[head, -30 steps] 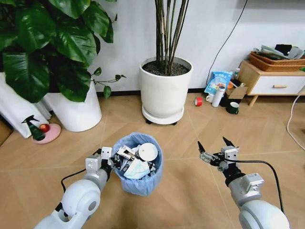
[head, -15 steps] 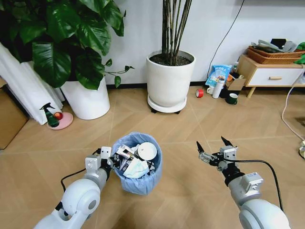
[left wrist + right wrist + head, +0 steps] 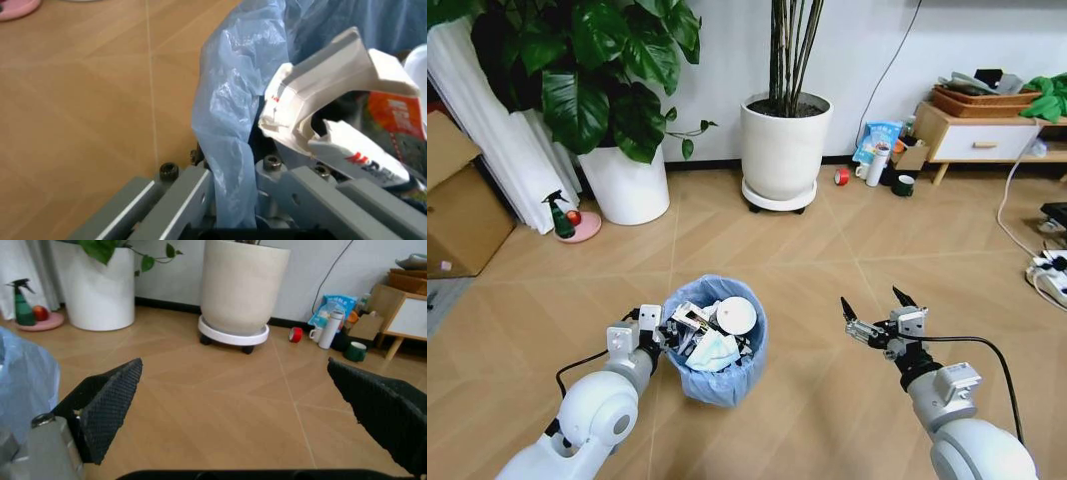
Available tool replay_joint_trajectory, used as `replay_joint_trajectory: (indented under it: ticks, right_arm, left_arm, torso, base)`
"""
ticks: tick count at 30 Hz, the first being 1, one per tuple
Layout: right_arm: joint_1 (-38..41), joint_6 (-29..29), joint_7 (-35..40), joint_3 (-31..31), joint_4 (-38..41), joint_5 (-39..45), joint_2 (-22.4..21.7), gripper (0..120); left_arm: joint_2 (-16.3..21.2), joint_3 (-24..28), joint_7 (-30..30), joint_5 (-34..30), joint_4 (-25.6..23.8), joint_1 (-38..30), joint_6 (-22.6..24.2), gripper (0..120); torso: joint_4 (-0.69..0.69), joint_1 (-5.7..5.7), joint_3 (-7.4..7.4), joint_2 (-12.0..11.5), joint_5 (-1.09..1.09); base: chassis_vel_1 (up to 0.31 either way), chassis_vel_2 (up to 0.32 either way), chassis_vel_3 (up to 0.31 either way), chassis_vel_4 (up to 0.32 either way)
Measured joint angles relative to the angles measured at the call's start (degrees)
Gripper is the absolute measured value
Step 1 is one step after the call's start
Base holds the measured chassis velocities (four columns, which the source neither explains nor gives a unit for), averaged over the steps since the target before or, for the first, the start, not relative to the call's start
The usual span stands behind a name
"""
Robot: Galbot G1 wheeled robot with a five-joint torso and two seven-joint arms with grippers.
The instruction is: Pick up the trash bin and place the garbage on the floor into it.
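Where your left arm reaches forward from the lower left of the head view, you find the left gripper (image 3: 655, 335) clamped on the near-left rim of the trash bin (image 3: 717, 385); the left wrist view shows the light-blue bag (image 3: 230, 135) pinched between the two grey fingers (image 3: 183, 200).

Right arm: extended forward and low at your right, well apart from the bin. The right gripper (image 3: 879, 309) hovers above the floor (image 3: 827, 250) with its black jaws spread wide and nothing between them; the right wrist view shows the textured pads (image 3: 110, 400) far apart over bare tile.

Trash bin: small, round, held upright above the tan herringbone floor between the two arms, just ahead of you. Contents, the garbage (image 3: 712, 335): a white round disc (image 3: 736, 316), a pale teal tissue (image 3: 715, 352), a folded white carton (image 3: 320, 95) and wrappers. One wrapper (image 3: 363, 162) carries red and dark lettering, too partial to read; another shows an orange panel with white print, also unreadable.

Farther off: a white planter (image 3: 786, 150) on a wheeled base, a second white planter (image 3: 628, 182) with broad leaves to its left, a green spray bottle (image 3: 557, 215) on a pink dish, a red tape roll (image 3: 841, 176), a blue-white bag (image 3: 879, 142) and a wooden cabinet (image 3: 977, 140) by the wall.
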Motion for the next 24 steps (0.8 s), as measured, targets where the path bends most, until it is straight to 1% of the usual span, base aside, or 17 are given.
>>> replay_joint_trajectory:
  ticks: [2,3,9,16,19,21,22,24]
  right_arm:
    - [0.04,0.01,-0.02,0.11,-0.01,0.07,-0.19,100]
    - [0.08,0.02,-0.04,0.26,0.00,0.13,-0.29,100]
    - [-0.38,0.37,-0.63,1.13,-0.06,0.37,-0.03,100]
    - [-0.68,0.61,-0.93,1.62,-0.35,0.42,0.11,100]
    - [-0.52,0.61,-0.94,1.71,-0.50,0.61,-0.02,100]
    - [-0.10,0.57,-0.94,1.79,-0.62,1.02,-0.27,100]
    - [0.09,0.52,-0.94,1.80,-0.72,1.13,-0.33,100]
    - [0.25,0.49,-0.94,1.80,-0.81,1.20,-0.34,100]
  left_arm:
    - [0.03,-0.10,-0.02,0.00,-0.10,0.02,0.00,0]
    - [0.07,-0.13,-0.02,-0.03,-0.15,0.02,0.00,0]
    - [0.19,-0.09,-0.04,-0.21,-0.18,-0.07,0.00,0]
    - [-0.15,0.29,-0.02,-0.19,0.12,-0.39,0.00,0]
    - [-0.16,0.35,0.00,-0.19,0.15,-0.52,0.00,0]
    - [-0.03,0.33,0.02,-0.30,0.20,-0.76,0.00,0]
    - [0.04,0.28,0.01,-0.36,0.23,-0.80,0.00,0]
    - [0.15,0.17,0.01,-0.41,0.23,-0.84,0.00,0]
  torso:
    - [0.00,0.00,0.00,0.00,0.00]
    - [0.00,0.00,0.00,0.00,-0.04]
    - [0.00,0.00,0.00,0.00,0.00]
    - [-0.01,-0.01,-0.01,0.00,-0.03]
    - [-0.01,0.00,0.00,0.00,0.00]
    - [0.00,0.00,0.00,0.00,-0.04]
    - [-0.01,-0.01,0.00,0.00,0.00]
    - [0.00,-0.01,0.00,0.00,-0.04]
  base:
    - [0.386,-0.236,-0.372,0.246]
    - [0.362,-0.236,-0.372,0.240]
    - [0.370,-0.238,-0.375,0.223]
    - [0.371,-0.240,-0.372,0.236]
    - [0.365,-0.238,-0.381,0.257]
    - [0.374,-0.235,-0.368,0.229]
    - [0.389,-0.260,-0.381,0.238]
    - [0.356,-0.260,-0.381,0.251]
